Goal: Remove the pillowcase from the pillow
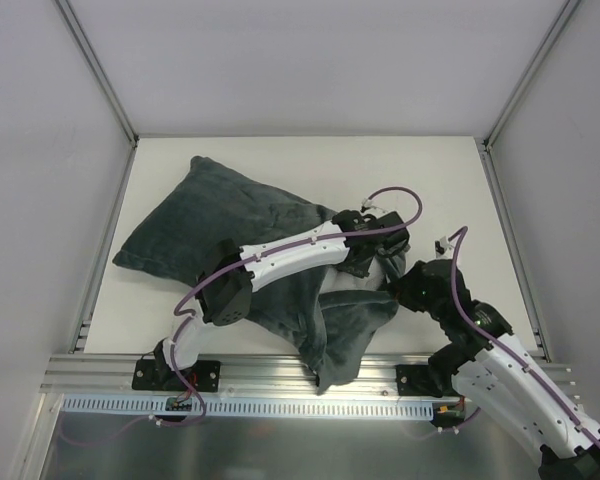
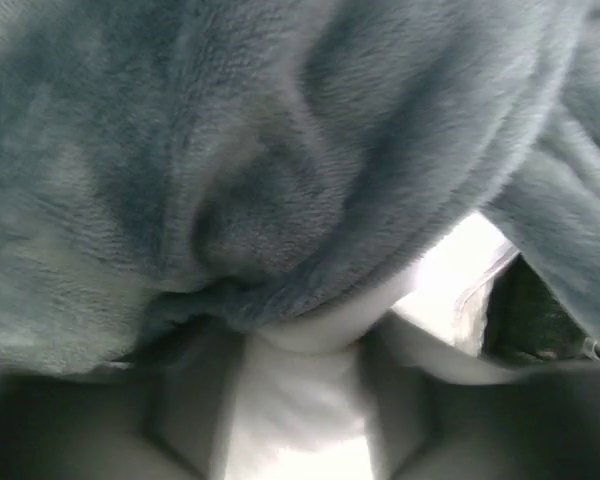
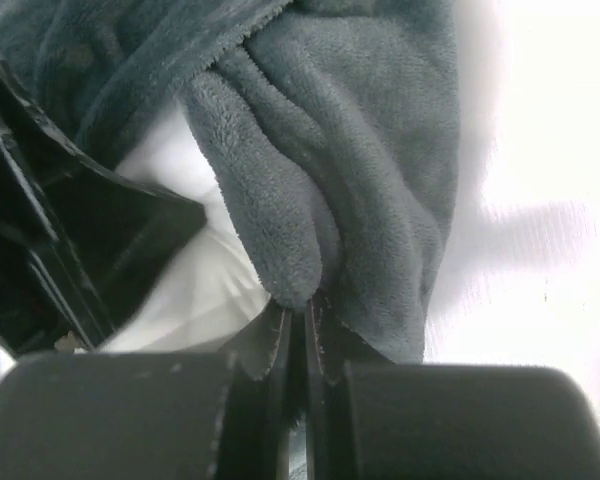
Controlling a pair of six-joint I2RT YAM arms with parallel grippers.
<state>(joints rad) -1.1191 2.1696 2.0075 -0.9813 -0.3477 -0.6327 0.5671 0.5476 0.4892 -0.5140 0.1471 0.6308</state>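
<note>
Bare table [image 1: 420,170] lies open along the far and right edges; the heaped pillowcase [image 1: 220,220] and left arm [image 1: 290,255] block the centre.

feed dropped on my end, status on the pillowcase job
Right gripper shut on pillowcase edge. Left gripper at the opening, jaws unclear. Pillow mostly inside.

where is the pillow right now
Mostly hidden inside the pillowcase, centre-left in the top view; a white patch of the pillow shows at the cover's right end, beside the right pincer pinching the fabric.
</note>
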